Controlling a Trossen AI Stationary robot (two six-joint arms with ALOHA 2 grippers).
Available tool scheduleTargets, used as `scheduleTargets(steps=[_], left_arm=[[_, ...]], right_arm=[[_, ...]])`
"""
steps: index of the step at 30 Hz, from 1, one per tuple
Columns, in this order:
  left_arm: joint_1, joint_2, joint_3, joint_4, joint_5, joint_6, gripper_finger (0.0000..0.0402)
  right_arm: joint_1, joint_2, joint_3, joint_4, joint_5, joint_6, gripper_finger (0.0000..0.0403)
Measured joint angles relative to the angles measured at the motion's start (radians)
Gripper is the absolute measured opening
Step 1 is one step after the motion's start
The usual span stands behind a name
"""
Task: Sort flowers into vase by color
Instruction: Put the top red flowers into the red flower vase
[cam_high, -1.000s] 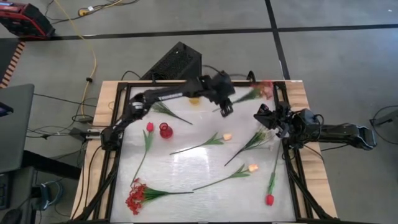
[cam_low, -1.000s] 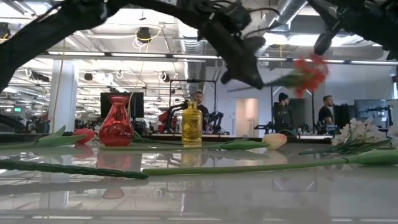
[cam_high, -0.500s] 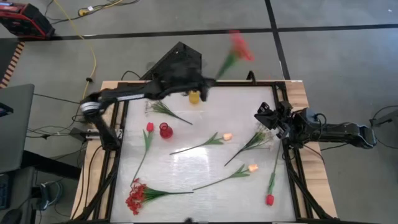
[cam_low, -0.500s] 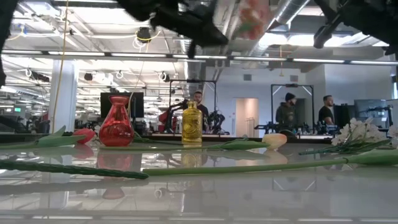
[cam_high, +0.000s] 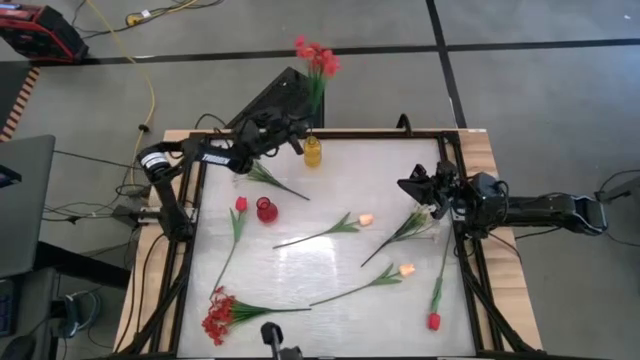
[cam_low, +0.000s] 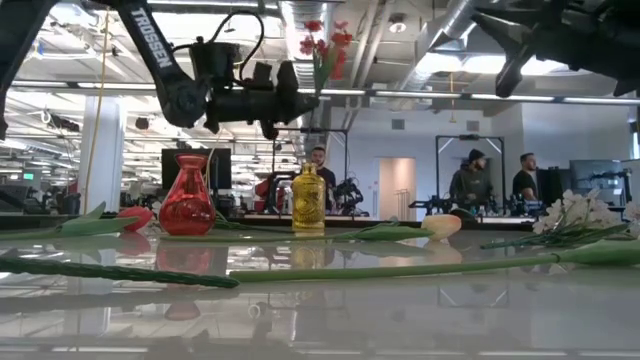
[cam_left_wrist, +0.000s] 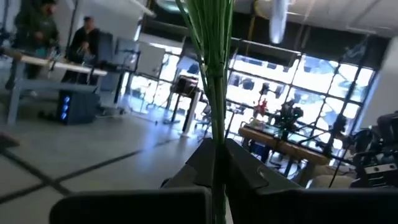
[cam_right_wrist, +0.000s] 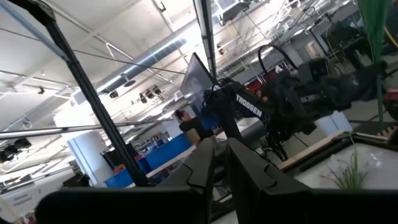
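My left gripper (cam_high: 298, 128) is shut on a red clustered-blossom spray (cam_high: 316, 55), held high over the table's far edge just behind the yellow vase (cam_high: 312, 152). In the low view the blossoms (cam_low: 325, 42) stand above the gripper (cam_low: 292, 100) and the yellow vase (cam_low: 308, 200). A red vase (cam_high: 265, 209) stands left of it. My right gripper (cam_high: 415, 186) hovers slightly open at the right side, above a white spray (cam_high: 420, 220) that lies on the table. Cream tulips (cam_high: 366, 218), red tulips (cam_high: 433, 321) and another red spray (cam_high: 217, 318) also lie flat. My left gripper pinches the spray's bundle of green stems (cam_left_wrist: 217, 134) between its two fingers (cam_left_wrist: 249, 174). The fingers lie across the stems, about level, coming from the table's left. The spray is lifted clear and stands nearly upright, blossoms on top. The fingers hide its lower end.
A loose green stem (cam_high: 272, 178) lies near the yellow vase, and a red tulip (cam_high: 240, 205) lies beside the red vase. A black box (cam_high: 285, 98) sits beyond the far edge. A black frame (cam_high: 452, 150) rims the table. People stand in the room behind.
My left gripper has swung from over the table's far right part toward the left and the far edge, rising a little and tipping upward. The red spray in it went from lying level, blossoms to the right, to standing upright behind the yellow vase.
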Motion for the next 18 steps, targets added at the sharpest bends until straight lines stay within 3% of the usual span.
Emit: scheduleTargets(steps=[3, 18], left_arm=[[0.023, 0.024, 0.021, 0.018, 0.043, 0.022, 0.0000], [0.043, 0.029, 0.028, -0.086, 0.060, 0.119, 0.0000]], right_arm=[[0.002, 0.009, 0.000, 0.002, 0.001, 0.003, 0.0071], [0.001, 0.020, 0.000, 0.002, 0.049, 0.027, 0.0071]])
